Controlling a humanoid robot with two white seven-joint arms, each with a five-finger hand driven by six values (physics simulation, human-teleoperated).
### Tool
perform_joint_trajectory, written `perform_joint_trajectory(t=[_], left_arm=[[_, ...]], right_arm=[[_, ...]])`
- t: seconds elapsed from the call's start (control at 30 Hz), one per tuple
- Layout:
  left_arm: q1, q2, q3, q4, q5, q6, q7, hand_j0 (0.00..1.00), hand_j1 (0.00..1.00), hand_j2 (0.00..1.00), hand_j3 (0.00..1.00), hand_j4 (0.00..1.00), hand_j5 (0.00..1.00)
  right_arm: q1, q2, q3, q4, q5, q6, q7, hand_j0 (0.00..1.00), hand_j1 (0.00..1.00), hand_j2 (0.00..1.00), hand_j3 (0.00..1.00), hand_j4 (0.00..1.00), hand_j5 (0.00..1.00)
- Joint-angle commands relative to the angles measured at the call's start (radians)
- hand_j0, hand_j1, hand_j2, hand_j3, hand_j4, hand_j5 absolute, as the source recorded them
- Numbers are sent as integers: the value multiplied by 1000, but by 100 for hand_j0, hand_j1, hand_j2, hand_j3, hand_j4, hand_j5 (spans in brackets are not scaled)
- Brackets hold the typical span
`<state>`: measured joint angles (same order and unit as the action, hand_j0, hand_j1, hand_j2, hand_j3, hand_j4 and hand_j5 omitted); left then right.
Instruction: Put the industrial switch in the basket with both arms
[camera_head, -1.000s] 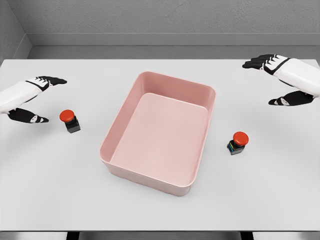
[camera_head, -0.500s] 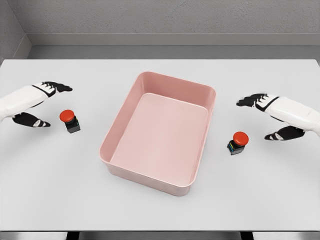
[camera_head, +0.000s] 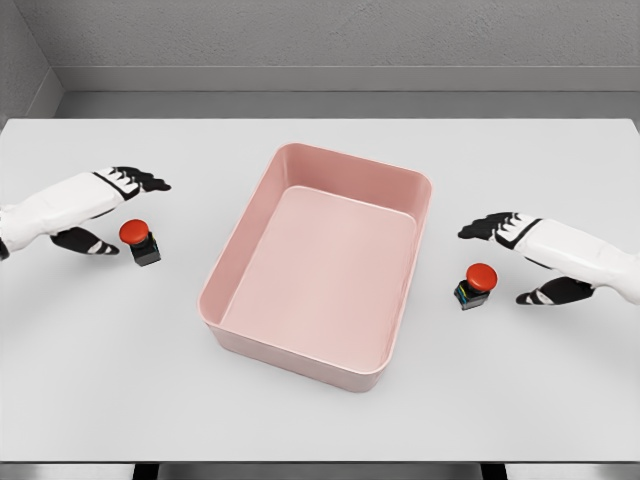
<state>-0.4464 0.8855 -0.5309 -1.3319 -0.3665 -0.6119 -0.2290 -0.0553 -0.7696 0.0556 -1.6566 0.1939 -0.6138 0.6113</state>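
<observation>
Both hands closing in since last frame: left hand (camera_head: 100, 205) spread beside left switch (camera_head: 139, 241), right hand (camera_head: 528, 260) spread beside right switch (camera_head: 476, 285). Basket (camera_head: 255, 220) sitting mid-tabletop (camera_head: 320, 420), unmoved.

- The basket (camera_head: 316, 262) is rendered in plain pale pink, inside and out.
- The left switch (camera_head: 139, 241) is shown with a red button on a black base.
- The right switch (camera_head: 477, 285) is shown with a red button on a dark base edged with green and yellow.
- The left robot hand (camera_head: 105, 205) and the right robot hand (camera_head: 520, 258) are white, with black fingers.
- The bench (camera_head: 320, 420) is coloured a plain light grey.
- The wall (camera_head: 340, 35) is finished in a darker, mottled grey.
</observation>
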Motion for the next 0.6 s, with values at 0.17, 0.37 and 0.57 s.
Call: perform_joint_trajectory(t=[0.17,0.37,0.57], left_arm=[[2,-5,-24,0,-8,1,0,100,100,100,100,100,100],[0,-10,-24,5,-29,1,0,88,88,88,88,88,88],[0,-11,-24,7,-37,1,0,83,83,83,83,83,83]], right_arm=[[32,9,1,-14,15,3,0,100,100,100,100,100,100],[34,49,3,-14,56,3,0,100,100,100,100,100,100],[40,78,1,-6,101,3,0,100,100,100,100,100,100]])
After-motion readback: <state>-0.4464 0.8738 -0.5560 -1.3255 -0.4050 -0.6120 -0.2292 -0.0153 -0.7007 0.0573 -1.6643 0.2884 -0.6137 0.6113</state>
